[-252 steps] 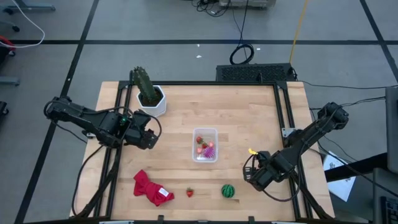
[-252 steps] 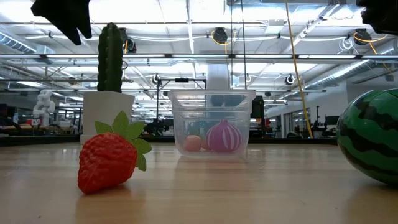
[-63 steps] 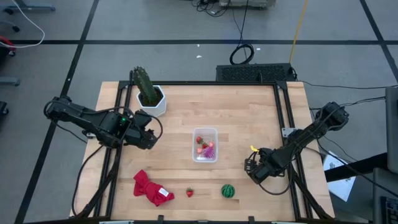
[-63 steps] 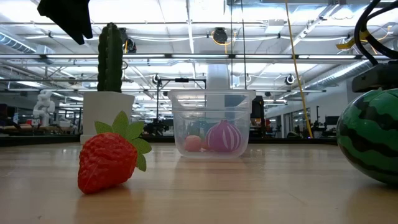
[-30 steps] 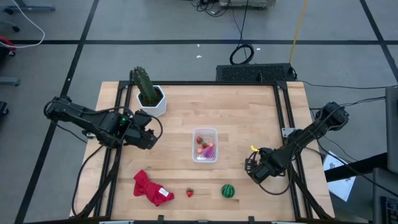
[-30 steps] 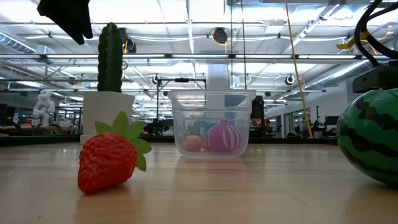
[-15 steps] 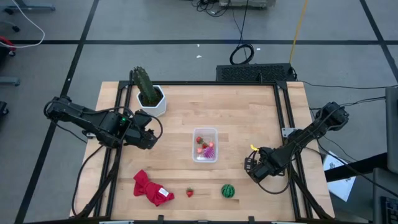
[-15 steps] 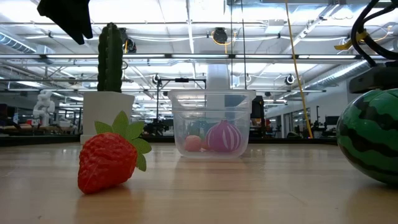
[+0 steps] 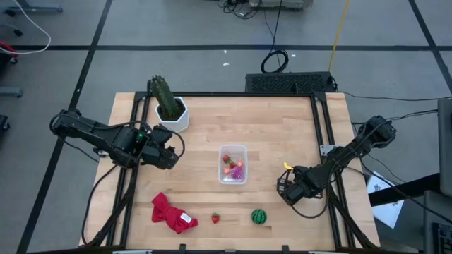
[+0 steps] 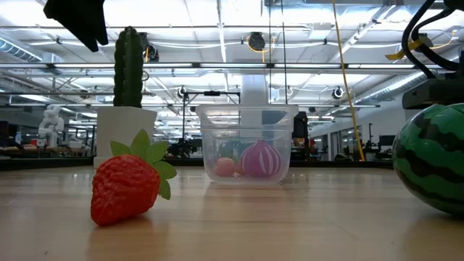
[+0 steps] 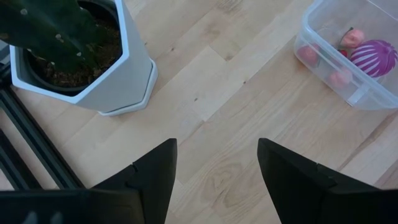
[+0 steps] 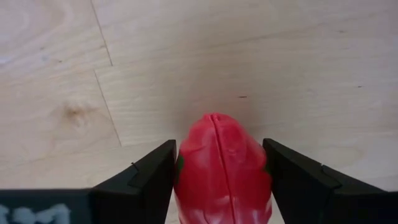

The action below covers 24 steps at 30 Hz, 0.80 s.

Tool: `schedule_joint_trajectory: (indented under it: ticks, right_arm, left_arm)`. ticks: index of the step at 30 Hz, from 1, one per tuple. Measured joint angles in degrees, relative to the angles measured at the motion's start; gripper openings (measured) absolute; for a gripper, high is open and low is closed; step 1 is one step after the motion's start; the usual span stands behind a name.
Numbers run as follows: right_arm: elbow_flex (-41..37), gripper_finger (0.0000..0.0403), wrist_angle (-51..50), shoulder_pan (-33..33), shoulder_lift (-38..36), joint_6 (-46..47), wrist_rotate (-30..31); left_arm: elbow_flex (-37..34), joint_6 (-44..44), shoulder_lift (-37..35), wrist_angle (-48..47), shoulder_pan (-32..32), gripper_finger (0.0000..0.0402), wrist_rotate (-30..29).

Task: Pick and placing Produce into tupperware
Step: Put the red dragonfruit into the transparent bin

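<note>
A big room with bright ceiling lights sits behind a wooden table (image 9: 282, 120). In the middle of the table is a clear tub (image 9: 233, 164). Inside it lie a purple ball (image 9: 239, 169) and some small red pieces (image 9: 227, 159). From the low view you can see the purple ball through the tub's wall.

Near the front edge of the table lies a strawberry (image 9: 215, 218). A little to its right sits a watermelon ball (image 9: 260, 216). Both are outside the tub, and they do not touch. A red cloth (image 9: 170, 213) lies to the left of the strawberry. A cactus (image 9: 164, 96) in a white pot (image 9: 174, 118) stands at the back left of the table.

The right gripper (image 12: 218, 168) is low over the table, to the right of the tub and behind the watermelon ball. Its two fingers (image 12: 143, 180) are close on both sides of a red piece (image 12: 221, 167), and the piece fills the gap between them.

The left gripper (image 11: 214, 168) waits on the left side of the table, near the pot. Its fingers are apart with nothing between them, only bare wood below
</note>
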Motion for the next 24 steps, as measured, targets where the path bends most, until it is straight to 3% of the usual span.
schedule_joint_trajectory:
  ticks: [17, 24]
  right_arm:
    - [0.0, 0.0215, 0.42, -0.27, -0.98, 0.06, 0.09]
    - [0.0, 0.0214, 0.13, -1.29, -4.57, 0.09, 6.31]
  left_arm:
    - [-0.01, 0.07, 0.0, 0.01, 0.0, 0.023, 0.0]
    - [0.0, -0.05, 0.0, 0.01, 0.0, 0.023, 0.0]
